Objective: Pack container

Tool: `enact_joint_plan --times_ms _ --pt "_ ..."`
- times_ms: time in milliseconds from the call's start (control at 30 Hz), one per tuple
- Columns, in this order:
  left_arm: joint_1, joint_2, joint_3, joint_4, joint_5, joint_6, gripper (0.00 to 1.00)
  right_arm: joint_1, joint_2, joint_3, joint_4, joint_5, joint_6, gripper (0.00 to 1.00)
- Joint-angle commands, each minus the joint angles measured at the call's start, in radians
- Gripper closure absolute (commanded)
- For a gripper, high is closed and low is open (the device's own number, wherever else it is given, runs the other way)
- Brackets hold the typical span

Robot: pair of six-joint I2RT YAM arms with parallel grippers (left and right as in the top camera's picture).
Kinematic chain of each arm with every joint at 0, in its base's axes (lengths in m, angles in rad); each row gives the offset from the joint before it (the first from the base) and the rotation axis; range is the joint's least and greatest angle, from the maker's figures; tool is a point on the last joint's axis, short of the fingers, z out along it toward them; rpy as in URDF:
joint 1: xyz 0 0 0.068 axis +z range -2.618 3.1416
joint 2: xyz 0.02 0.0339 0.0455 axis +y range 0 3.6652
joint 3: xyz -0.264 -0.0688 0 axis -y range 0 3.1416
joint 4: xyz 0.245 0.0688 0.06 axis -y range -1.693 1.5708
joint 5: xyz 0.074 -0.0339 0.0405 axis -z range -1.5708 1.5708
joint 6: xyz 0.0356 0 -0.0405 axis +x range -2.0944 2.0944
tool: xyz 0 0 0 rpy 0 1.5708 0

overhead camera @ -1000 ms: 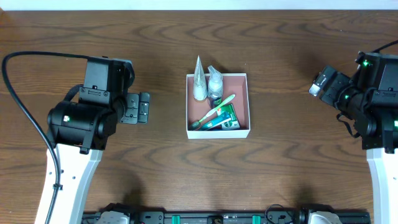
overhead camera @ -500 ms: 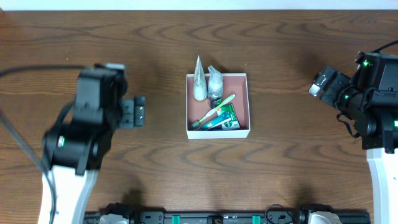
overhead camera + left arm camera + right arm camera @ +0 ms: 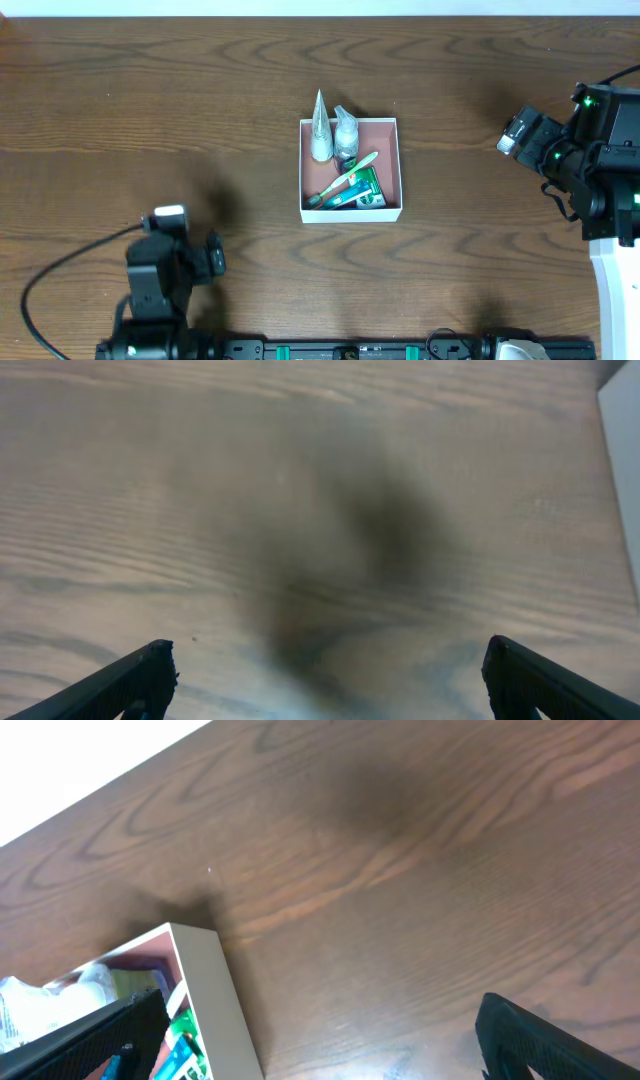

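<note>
At table [image 3: 200,100] centre, container [image 3: 386,148] square to edges, mouth upward.

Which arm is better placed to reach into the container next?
Probably right: the right gripper faces the container, whose corner shows in its wrist view. The left gripper sits by the front edge, seeing mostly table.

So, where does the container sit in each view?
Overhead: container at centre of frame.
Left wrist: only a white sliver at the right edge, possibly its wall; cannot tell.
Right wrist: lower left, one white corner showing.
Shared landmark: green packet inside it, seen overhead and from right wrist.
</note>
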Motion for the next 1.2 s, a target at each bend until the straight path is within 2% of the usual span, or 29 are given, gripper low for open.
enact_joint_plan --times_ms 0,233,600,1167 --pt "0.005 -0.085 -0.076 0.008 0.024 0.011 0.02 -0.006 0.0 0.008 -0.001 0.0 -0.015 0.01" --pt "0.005 -0.204 -0.199 0.008 0.06 0.012 0.02 -0.006 0.0 0.008 -0.002 0.0 -0.014 0.01" --pt "0.005 -0.389 -0.266 0.011 0.06 0.011 0.02 -0.006 0.0 0.008 -0.001 0.0 -0.015 0.01" --pt "0.005 -0.388 -0.266 0.011 0.059 0.012 0.02 -0.006 0.0 0.008 -0.001 0.0 -0.014 0.01"
